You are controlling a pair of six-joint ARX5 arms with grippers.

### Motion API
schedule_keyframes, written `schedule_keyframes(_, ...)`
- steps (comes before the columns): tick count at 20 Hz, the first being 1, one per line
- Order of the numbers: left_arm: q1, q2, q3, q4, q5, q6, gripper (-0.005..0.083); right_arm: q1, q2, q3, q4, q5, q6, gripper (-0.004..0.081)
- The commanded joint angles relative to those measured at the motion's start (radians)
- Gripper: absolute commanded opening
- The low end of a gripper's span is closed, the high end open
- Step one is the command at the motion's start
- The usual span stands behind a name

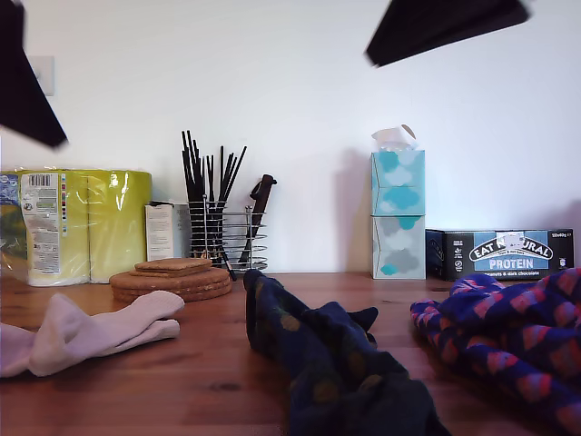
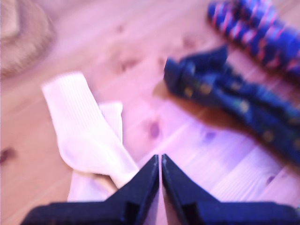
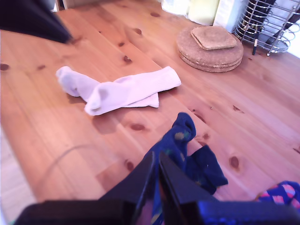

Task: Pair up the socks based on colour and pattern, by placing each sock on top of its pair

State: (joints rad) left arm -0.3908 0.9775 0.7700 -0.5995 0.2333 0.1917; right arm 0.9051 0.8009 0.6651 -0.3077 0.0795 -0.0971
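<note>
Socks lie paired on our table, white pair (image 3: pixel 119 89) at ten o'clock from the navy pair (image 3: pixel 187 150) in the second wrist view, checked pair (image 1: pixel 508 336) beside; our first gripper (image 2: pixel 161 161) and second gripper (image 3: pixel 157 161) hang closed, empty, so we judge work still remains.

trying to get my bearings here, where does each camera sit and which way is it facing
Exterior view: low at table height, facing the wall across the navy socks; dark arm parts at top.
First wrist view: above the table, looking down past my first gripper, shut, at white socks.
Second wrist view: high, past my second gripper, shut, toward cork coasters.
Shared: all three sock pairs.
</note>
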Motion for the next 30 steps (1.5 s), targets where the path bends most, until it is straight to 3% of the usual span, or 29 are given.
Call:
schedule_keyframes(1, 0.011, 0.057, -0.015, 0.006, -0.004, 0.016, -0.0021, 0.005, -0.036, -0.031, -0.025, 0.002, 0.022, -0.0012)
schedule_keyframes(2, 0.016, 0.098, -0.014, 0.006, -0.007, -0.019, -0.0006, 0.005, -0.054, -0.032, -0.055, 0.003, 0.022, -0.0012)
schedule_keyframes(3, 0.020, 0.135, -0.014, 0.018, -0.006, -0.076, 0.0089, 0.005, -0.068, -0.032, -0.064, 0.005, 0.022, -0.0012)
schedule_keyframes(5, 0.021, 0.202, -0.007, 0.045, -0.010, -0.198, 0.0492, 0.005, -0.088, -0.032, -0.054, 0.005, 0.022, -0.0012)
schedule_keyframes(6, 0.022, 0.243, 0.009, 0.035, -0.022, -0.275, 0.0599, 0.005, -0.093, -0.032, -0.050, 0.005, 0.021, -0.0012)
schedule_keyframes(7, 0.022, 0.288, 0.032, 0.011, -0.034, -0.325, 0.0623, 0.005, -0.093, -0.032, -0.049, 0.006, 0.021, -0.0012)
schedule_keyframes(13, 0.010, 0.493, 0.144, -0.055, -0.098, -0.409, 0.0620, 0.005, -0.092, -0.031, -0.058, 0.005, 0.018, -0.0012)
schedule_keyframes(15, 0.010, 0.531, 0.152, -0.062, -0.131, -0.412, 0.0565, 0.005, -0.092, -0.031, -0.057, 0.005, 0.011, -0.0012)
schedule_keyframes(19, 0.010, 0.590, 0.153, -0.055, -0.134, -0.407, 0.0304, 0.005, -0.092, -0.031, -0.056, 0.005, 0.010, -0.0012)
schedule_keyframes(22, 0.010, 0.600, 0.166, -0.052, -0.134, -0.355, -0.0033, 0.005, -0.092, -0.031, -0.057, 0.005, 0.010, -0.0012)
schedule_keyframes(30, 0.013, 0.598, 0.446, -0.384, -0.137, -0.154, -0.0022, 0.005, -0.092, -0.031, -0.103, -0.033, 0.009, -0.0012)
